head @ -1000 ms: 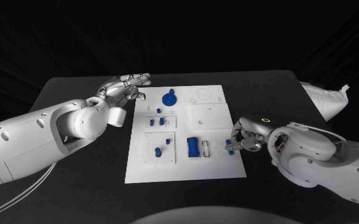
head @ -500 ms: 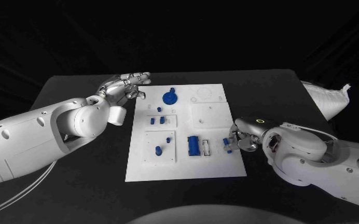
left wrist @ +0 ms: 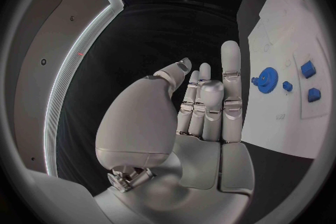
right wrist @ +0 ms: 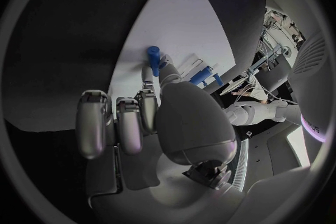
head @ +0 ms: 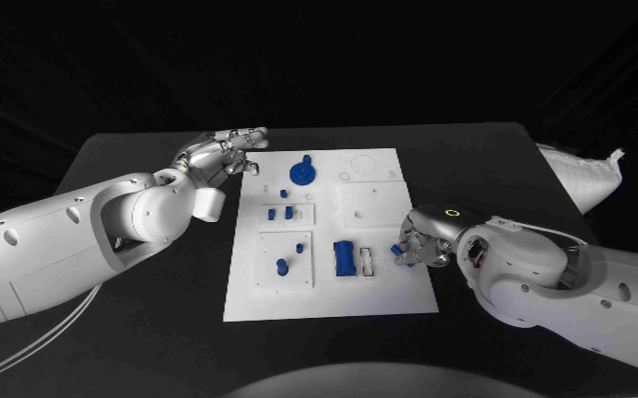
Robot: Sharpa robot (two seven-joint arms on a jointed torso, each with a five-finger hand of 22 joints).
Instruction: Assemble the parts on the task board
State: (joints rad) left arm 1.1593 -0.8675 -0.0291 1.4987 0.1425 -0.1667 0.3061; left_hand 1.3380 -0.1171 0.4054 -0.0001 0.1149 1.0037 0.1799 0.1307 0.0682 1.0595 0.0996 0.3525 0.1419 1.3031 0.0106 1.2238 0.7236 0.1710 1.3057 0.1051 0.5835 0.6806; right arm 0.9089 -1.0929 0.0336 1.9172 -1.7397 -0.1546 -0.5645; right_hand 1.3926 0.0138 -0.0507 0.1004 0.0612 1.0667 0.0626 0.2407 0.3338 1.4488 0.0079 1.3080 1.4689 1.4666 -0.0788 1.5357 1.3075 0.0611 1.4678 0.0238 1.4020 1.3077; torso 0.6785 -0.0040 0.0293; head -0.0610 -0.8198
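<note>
The board [head: 379,297], a flat white plate, lies mid-table in front of me. At its 3 o'clock edge my right hand [head: 423,243] pinches a small blue peg [head: 397,251] between thumb and a fingertip; the right wrist view shows the peg [right wrist: 153,60] as a short matte cylinder held over the white surface, my other fingers [right wrist: 92,123] curled beside it.

Just inboard of the peg, a blue block [head: 343,258] lies next to a white slotted piece. Toward 8 o'clock two small blue bits [head: 280,267] sit in a square recess; above them, another recess holds more blue pieces [head: 279,214]. Near 12 o'clock a round toothed blue gear [head: 303,174] sits on the plate, and in the left wrist view the gear [left wrist: 266,77] shows its teeth plainly.

My left hand [head: 223,154] hovers at the board's 10 o'clock corner, fingers partly bent, one curled in, holding nothing; its silver palm [left wrist: 199,140] looks smooth and metallic.

The table [head: 147,163] is matte black, the room around it dark. A white quilted bag [head: 581,175] rests at the table's 3 o'clock edge.
</note>
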